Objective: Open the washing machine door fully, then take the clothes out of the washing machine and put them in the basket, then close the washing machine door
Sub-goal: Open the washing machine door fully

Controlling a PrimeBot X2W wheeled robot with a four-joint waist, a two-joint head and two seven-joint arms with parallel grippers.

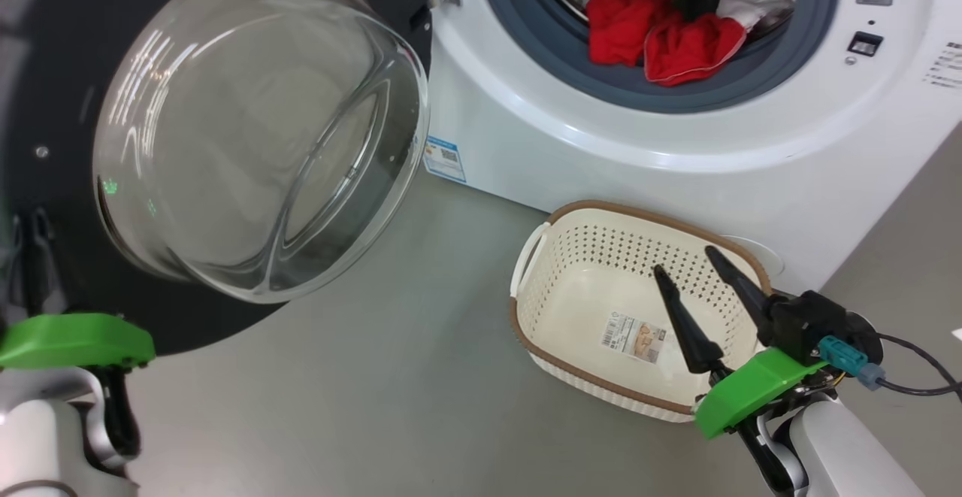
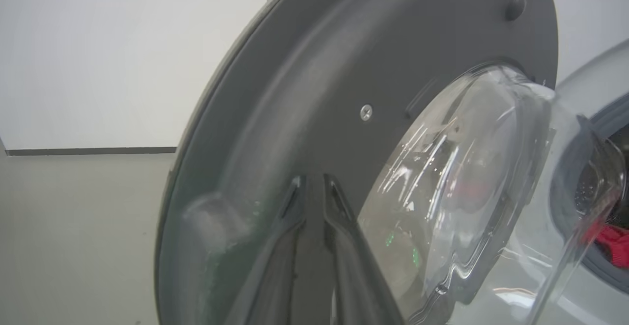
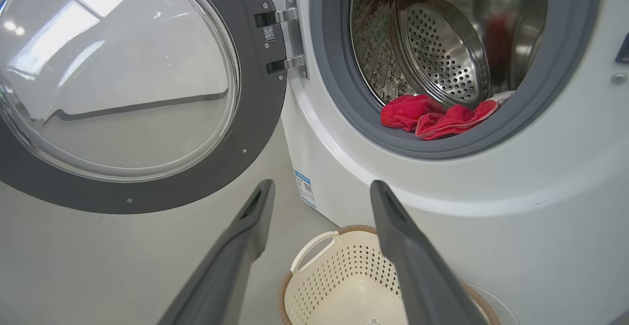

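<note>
The washing machine door [image 1: 68,53] stands swung open at the left, its clear glass bowl [image 1: 255,128] bulging toward me. My left gripper [image 2: 313,187] is shut, its tips right against the door's grey inner face [image 2: 304,94]. Red clothes [image 1: 661,34] with a white piece lie at the drum's front lip inside the washing machine [image 1: 601,151]; they also show in the right wrist view as the clothes [image 3: 432,116]. The cream basket [image 1: 586,286] sits empty on the floor before the machine. My right gripper [image 1: 685,262] hangs open over the basket's right side.
Grey floor [image 1: 391,377] spreads between door and basket. A black cable [image 1: 917,377] trails from my right wrist. The door hinge [image 3: 290,40] joins door and machine. A white wall [image 2: 98,44] stands behind the door.
</note>
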